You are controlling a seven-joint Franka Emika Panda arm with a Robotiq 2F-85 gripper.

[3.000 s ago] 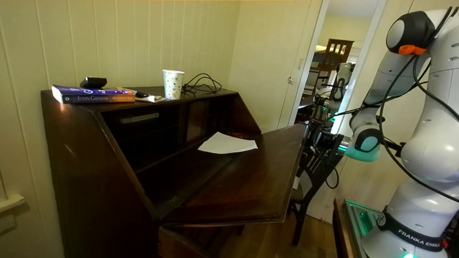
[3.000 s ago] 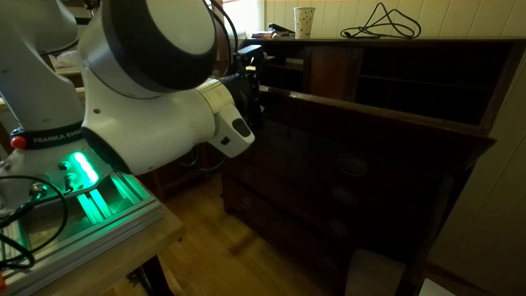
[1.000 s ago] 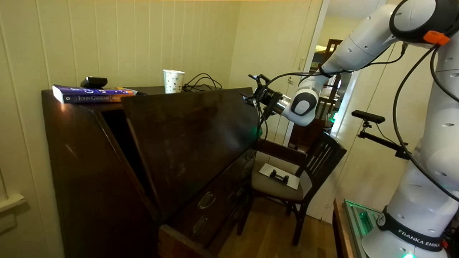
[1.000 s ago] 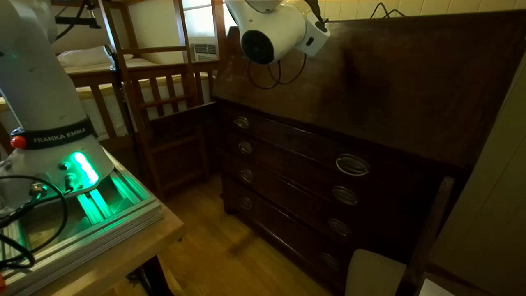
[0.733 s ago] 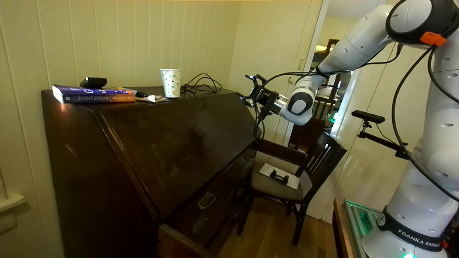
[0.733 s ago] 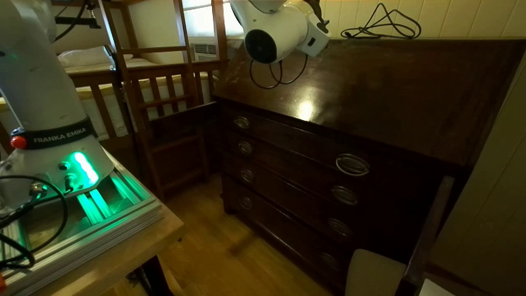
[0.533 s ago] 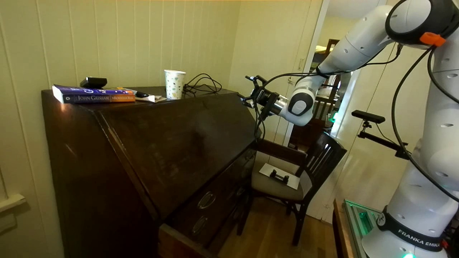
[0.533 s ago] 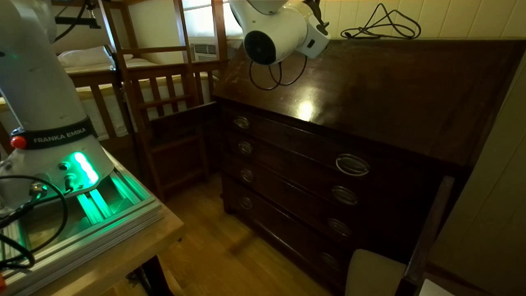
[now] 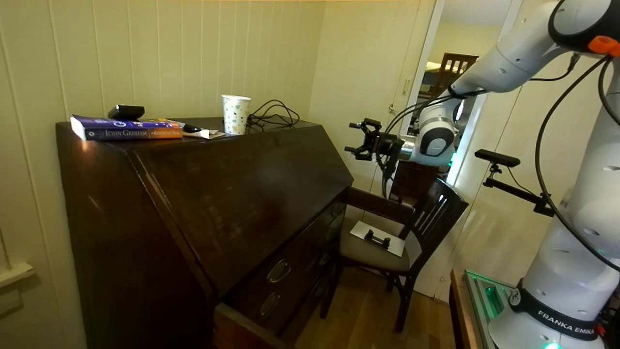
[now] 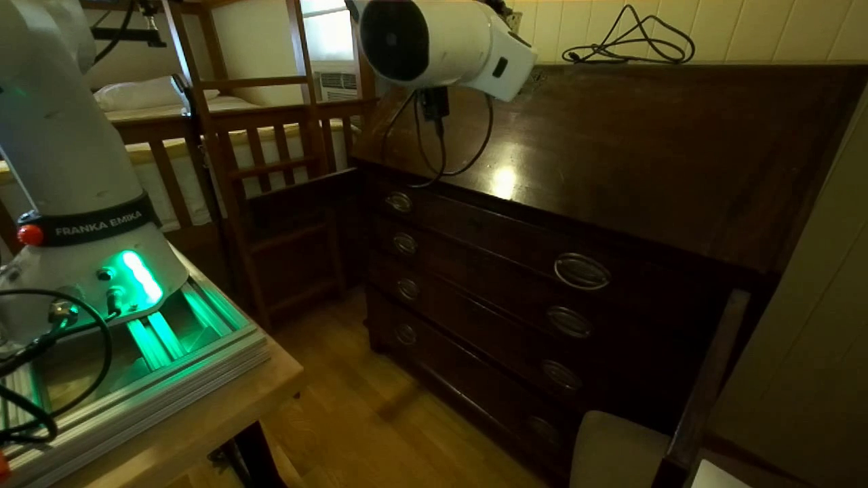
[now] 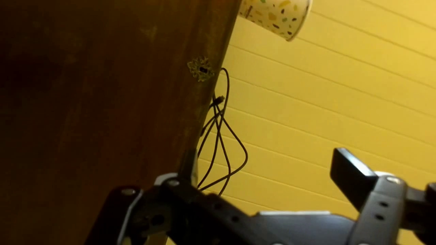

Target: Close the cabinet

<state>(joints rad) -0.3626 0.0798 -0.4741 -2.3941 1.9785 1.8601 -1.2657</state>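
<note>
The cabinet is a dark reddish-brown secretary desk with a slanted front panel and drawers. Its front panel (image 9: 252, 194) is up and lies flush against the slanted frame, covering the inner shelves. The panel also shows up in an exterior view (image 10: 651, 149) and fills the left of the wrist view (image 11: 119, 102), with a keyhole plate near its top edge. My gripper (image 9: 352, 137) is open and empty, in the air to the right of the panel, apart from it. In the wrist view its fingers (image 11: 265, 163) are spread wide with the panel, wall and cable behind them.
On the cabinet top are a book (image 9: 127, 130), a spotted paper cup (image 9: 236, 115) and a looped black cable (image 9: 273, 114). A dark chair (image 9: 428, 228) stands before the drawers, a white board (image 9: 363, 230) on its seat. A wooden edge (image 9: 247, 329) is in the foreground.
The panel lay folded down with paper on it, then swung up and shut flush; the paper is now out of view. Since half a second ago my gripper has drawn back from the panel.
</note>
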